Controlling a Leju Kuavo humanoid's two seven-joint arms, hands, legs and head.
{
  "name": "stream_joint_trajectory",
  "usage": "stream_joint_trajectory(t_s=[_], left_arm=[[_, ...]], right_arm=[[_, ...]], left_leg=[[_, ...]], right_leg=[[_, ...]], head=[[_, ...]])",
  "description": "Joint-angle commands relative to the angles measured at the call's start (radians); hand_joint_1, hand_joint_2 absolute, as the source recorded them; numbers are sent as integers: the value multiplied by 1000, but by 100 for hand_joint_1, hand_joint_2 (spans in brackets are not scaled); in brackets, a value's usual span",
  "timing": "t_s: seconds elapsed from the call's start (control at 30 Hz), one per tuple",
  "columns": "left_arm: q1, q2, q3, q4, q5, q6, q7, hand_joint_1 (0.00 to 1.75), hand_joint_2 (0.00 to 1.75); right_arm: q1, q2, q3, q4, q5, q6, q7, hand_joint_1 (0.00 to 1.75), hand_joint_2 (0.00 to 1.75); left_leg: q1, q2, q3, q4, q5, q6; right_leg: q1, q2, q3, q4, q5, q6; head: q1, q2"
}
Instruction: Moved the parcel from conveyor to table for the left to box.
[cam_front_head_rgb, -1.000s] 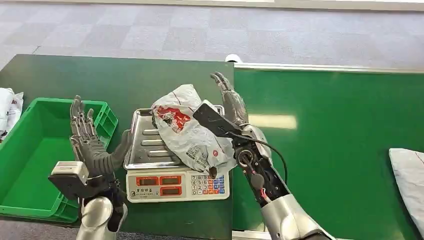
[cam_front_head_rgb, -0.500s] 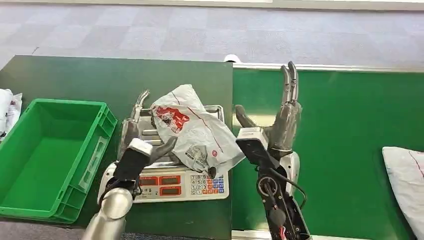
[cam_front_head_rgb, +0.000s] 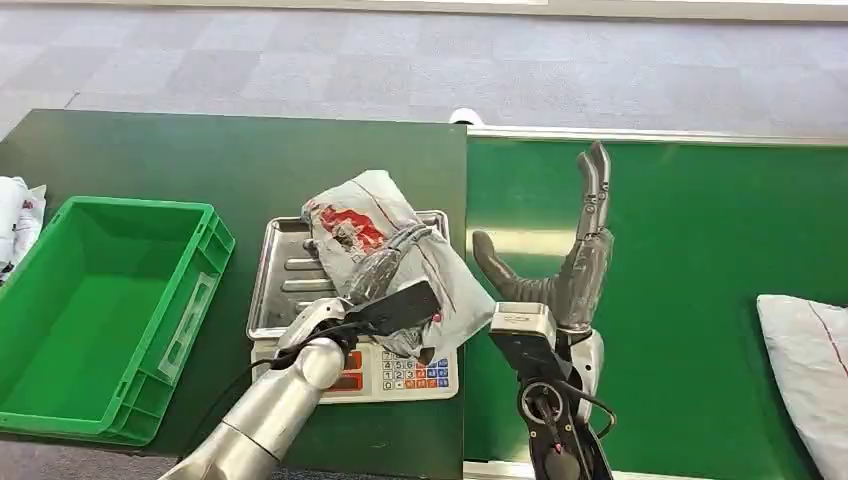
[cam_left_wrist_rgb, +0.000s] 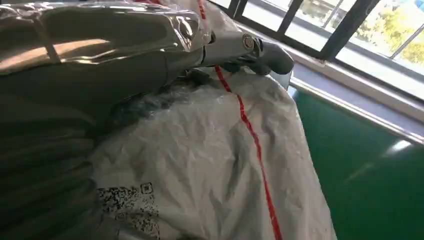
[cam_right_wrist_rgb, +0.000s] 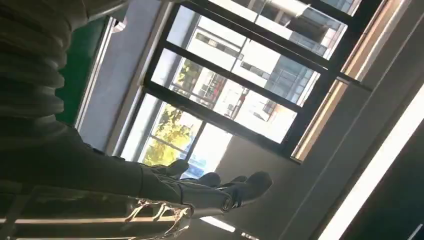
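1. The table (cam_front_head_rgb: 150, 150) carries a green box (cam_front_head_rgb: 100, 310) at the left and a scale (cam_front_head_rgb: 300, 290) near its right edge; the conveyor (cam_front_head_rgb: 700, 250) runs just beside it on the right.
2. The parcel (cam_front_head_rgb: 400, 250), a grey-white bag with a red print, lies on the scale tray, overhanging toward the keypad. Its long axis runs diagonally, from far-left to near-right.
3. The left hand (cam_front_head_rgb: 385, 265) lies on top of the parcel, fingers stretched along it; whether it grips the bag I cannot tell.
4. The right hand (cam_front_head_rgb: 575, 260) stands over the conveyor, just right of the parcel and apart from it, fingers straight up and thumb out, holding nothing.
5. The left wrist view shows the parcel (cam_left_wrist_rgb: 215, 165) close up: a red stripe and a printed code under the hand (cam_left_wrist_rgb: 100, 55).
6. A second bag (cam_front_head_rgb: 810, 360) lies on the conveyor at the far right.
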Motion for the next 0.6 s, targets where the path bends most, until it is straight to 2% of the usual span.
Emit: stream_joint_trajectory(t_s=[0.03, 0.13, 0.17, 0.2, 0.53, 0.6], left_arm=[[-81, -12, -71, 224, -20, -9, 0, 0, 175], [-90, -13, -69, 240, -8, -35, -5, 0, 175], [-94, -11, -69, 246, -5, -42, -9, 133, 175], [-102, -11, -66, 260, 9, -50, -19, 171, 175], [-100, -2, -42, 271, 81, -20, -69, 168, 175], [-77, -10, 20, 224, 194, -2, -173, 166, 175]], right_arm=[[-20, -15, 3, 18, -16, 14, -6, 0, 175], [-21, -15, 4, 18, -31, 25, -9, 0, 175], [-23, -14, 3, 19, -31, 24, -9, 0, 175], [-26, -13, 1, 24, -34, 29, -5, 0, 175], [-18, -16, -14, 44, -32, 36, -9, 0, 175], [-22, -16, -14, 49, -34, 43, -13, 0, 175]], left_leg=[[0, -2, 2, -1, 1, 1], [0, -2, 2, -2, 1, 2], [0, -1, 1, -1, 1, 1], [0, -2, 1, -1, 1, 1], [0, -2, 3, -2, 0, 1], [0, -1, 2, -1, 0, 1]], right_leg=[[1, -3, 3, -1, 0, -2], [1, -2, 3, -2, 1, -3], [1, -1, 2, -1, 0, -2], [1, -2, 2, -1, 0, -2], [1, -1, 4, -2, 1, -2], [1, 0, 3, -1, 1, -2]], head=[[0, 0], [0, 0], [0, 0], [0, 0], [0, 0], [0, 0]])
